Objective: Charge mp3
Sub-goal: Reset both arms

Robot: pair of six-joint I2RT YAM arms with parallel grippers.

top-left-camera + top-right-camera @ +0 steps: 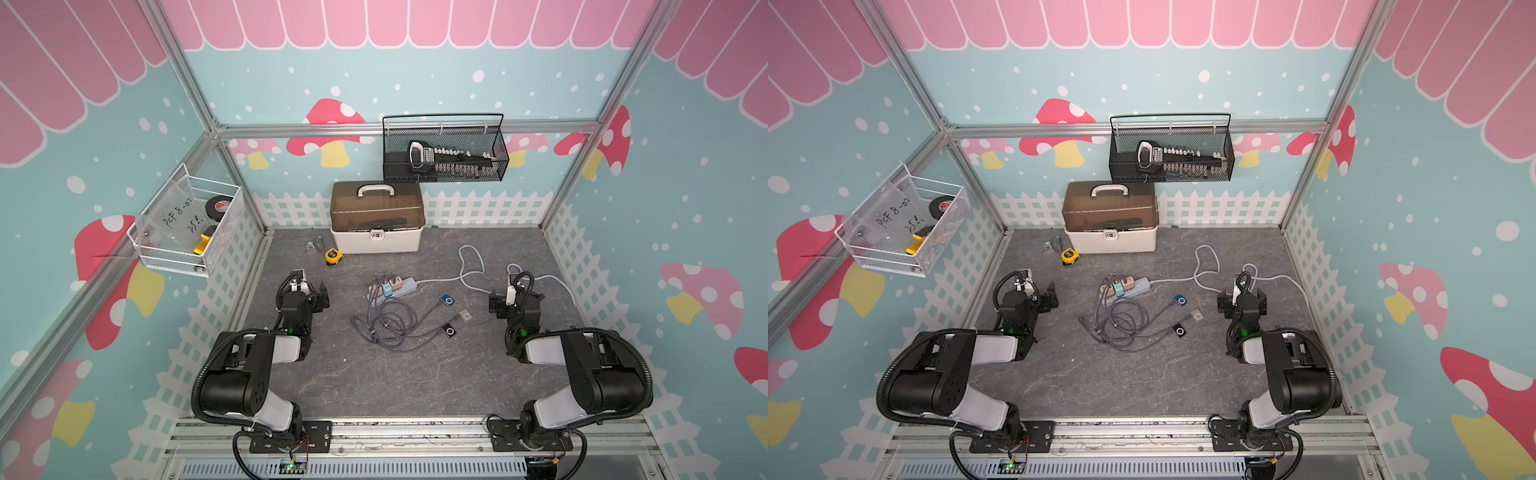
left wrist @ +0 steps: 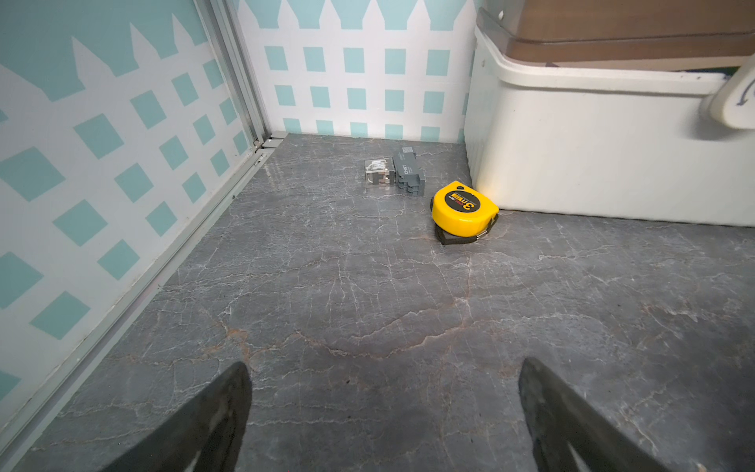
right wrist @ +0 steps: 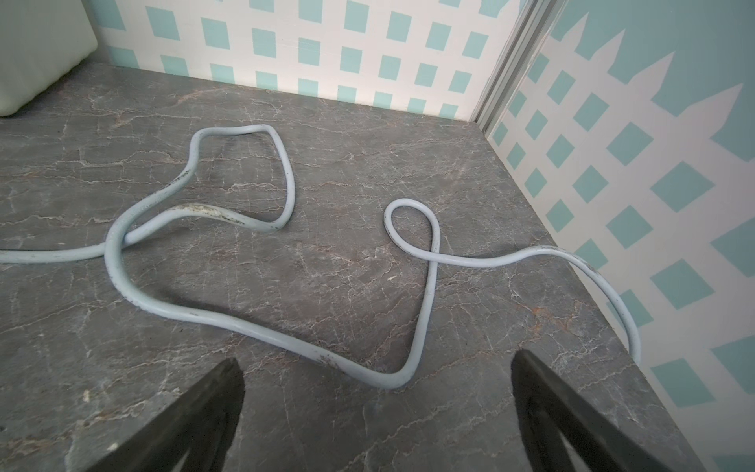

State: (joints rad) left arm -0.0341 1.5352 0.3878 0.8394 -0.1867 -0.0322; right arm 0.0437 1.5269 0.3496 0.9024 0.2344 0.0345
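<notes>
Three small mp3 players lie on the grey floor right of centre in both top views: a blue one (image 1: 447, 300), a silver one (image 1: 466, 316) and a black one (image 1: 450, 331). A dark tangle of charging cables (image 1: 386, 322) runs from the power strip (image 1: 395, 287) toward them. I cannot tell whether any plug is seated in a player. My left gripper (image 2: 384, 361) stands open over bare floor at the left (image 1: 303, 293), well away from the players. My right gripper (image 3: 374, 355) is open too, at the right (image 1: 516, 293), just short of the strip's pale cord (image 3: 261, 331). Neither holds anything.
A white toolbox with a brown lid (image 1: 376, 218) stands at the back wall. A yellow tape measure (image 2: 463, 208) and a small relay block (image 2: 394, 171) lie beside it. A white wire basket (image 1: 187, 224) hangs left, and a black mesh basket (image 1: 444, 149) hangs on the back wall.
</notes>
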